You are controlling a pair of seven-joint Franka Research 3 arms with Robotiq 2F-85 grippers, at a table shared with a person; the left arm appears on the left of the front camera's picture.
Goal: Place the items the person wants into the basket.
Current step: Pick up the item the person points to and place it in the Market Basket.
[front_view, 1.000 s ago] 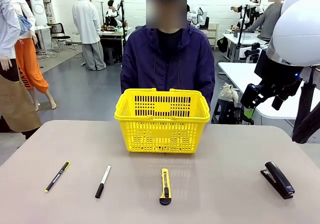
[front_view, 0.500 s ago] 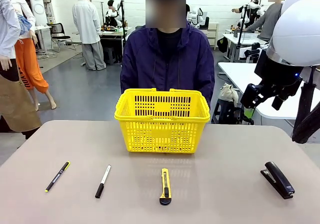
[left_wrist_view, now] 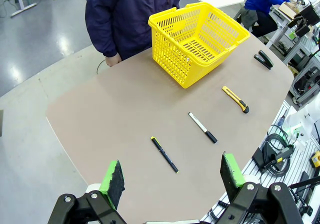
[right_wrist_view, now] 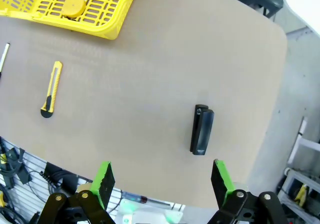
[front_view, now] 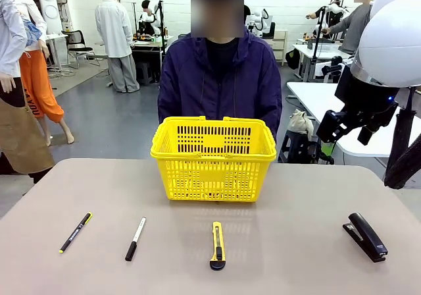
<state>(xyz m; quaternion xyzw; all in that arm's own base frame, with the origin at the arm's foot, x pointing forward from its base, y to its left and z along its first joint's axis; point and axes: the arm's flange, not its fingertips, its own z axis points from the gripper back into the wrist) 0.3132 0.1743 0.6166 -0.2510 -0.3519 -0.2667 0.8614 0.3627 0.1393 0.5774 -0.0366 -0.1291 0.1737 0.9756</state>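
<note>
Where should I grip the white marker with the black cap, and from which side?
Mid-barrel on the slim white marker with black cap, straight down from above with the open left hand, closing across its width. It lies flat on the beige table, with bare surface on both sides.

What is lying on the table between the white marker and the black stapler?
The utility knife, nearer the marker than the stapler; the front view shows it.
</note>
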